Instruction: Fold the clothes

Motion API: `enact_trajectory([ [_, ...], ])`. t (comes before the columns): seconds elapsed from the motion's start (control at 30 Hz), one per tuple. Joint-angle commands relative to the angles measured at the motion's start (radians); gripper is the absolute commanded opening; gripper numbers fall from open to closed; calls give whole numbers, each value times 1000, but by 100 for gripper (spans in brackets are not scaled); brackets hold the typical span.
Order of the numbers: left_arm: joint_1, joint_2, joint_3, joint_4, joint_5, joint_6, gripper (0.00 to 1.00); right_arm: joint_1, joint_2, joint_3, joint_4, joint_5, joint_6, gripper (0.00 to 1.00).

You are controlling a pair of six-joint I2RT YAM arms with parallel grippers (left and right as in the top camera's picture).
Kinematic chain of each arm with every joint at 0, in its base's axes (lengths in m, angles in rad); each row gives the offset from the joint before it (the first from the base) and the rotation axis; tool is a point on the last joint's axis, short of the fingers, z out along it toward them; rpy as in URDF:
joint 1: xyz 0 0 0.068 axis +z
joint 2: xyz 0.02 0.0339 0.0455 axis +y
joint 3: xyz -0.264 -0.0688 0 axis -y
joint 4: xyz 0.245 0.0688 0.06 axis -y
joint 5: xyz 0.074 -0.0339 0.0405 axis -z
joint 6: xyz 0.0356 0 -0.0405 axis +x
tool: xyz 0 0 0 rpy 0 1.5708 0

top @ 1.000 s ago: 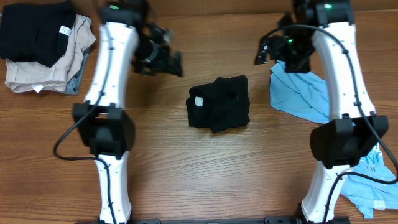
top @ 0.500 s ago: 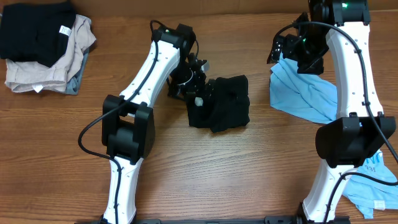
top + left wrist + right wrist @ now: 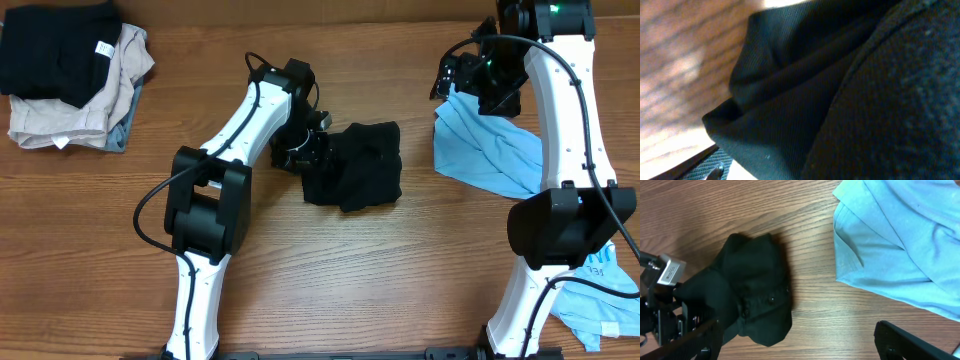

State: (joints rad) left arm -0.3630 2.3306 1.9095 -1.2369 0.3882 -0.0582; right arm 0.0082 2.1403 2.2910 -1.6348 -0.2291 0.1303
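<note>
The black shirt (image 3: 360,170) sits bunched up in the middle of the table (image 3: 400,290), like a lumpy square. The left gripper (image 3: 306,152) is pressed against its left edge. The left wrist view is full of dark cloth, so I cannot tell if the fingers are apart or pinched on it. If it grabs only the top layer, the bundle could fall open when it is lifted. If it pushes too hard, the whole shirt could slide to the right and get messy.

A bit farther off, on the right, lies the blue shirt (image 3: 490,150), spread out and wrinkled. The right gripper (image 3: 452,78) hangs over its far corner, with its fingers wide apart and nothing in them. If it drops down here, it might snag that shirt and drag it.

Farthest away, in the left corner, is a pile (image 3: 60,80) of black and tan clothes, well apart from both arms.
</note>
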Motion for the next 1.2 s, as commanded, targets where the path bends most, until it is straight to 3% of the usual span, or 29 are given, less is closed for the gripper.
enact_trajectory([
  [0.0,-21,6,-49,52,-6,-10,78,2,-19,19,9,4,-3,100],
  [0.07,-26,6,-77,89,-7,-9,68,2,-19,19,9,4,-3,100],
  [0.17,-28,6,-120,144,-7,-10,43,2,-19,19,7,4,-3,100],
  [0.27,-29,6,-153,192,-19,-10,4,2,-19,19,8,4,-3,100],
  [0.53,29,-5,-41,121,-55,-9,4,2,-19,19,8,5,-3,100],
  [0.73,148,-10,277,-84,-35,-9,4,2,-19,19,10,5,-4,100],
  [0.87,259,-10,532,-166,62,-11,4,2,-19,19,14,5,-3,100],
  [1.17,547,-10,861,-105,217,-240,4,2,-19,19,20,4,-3,100],
])
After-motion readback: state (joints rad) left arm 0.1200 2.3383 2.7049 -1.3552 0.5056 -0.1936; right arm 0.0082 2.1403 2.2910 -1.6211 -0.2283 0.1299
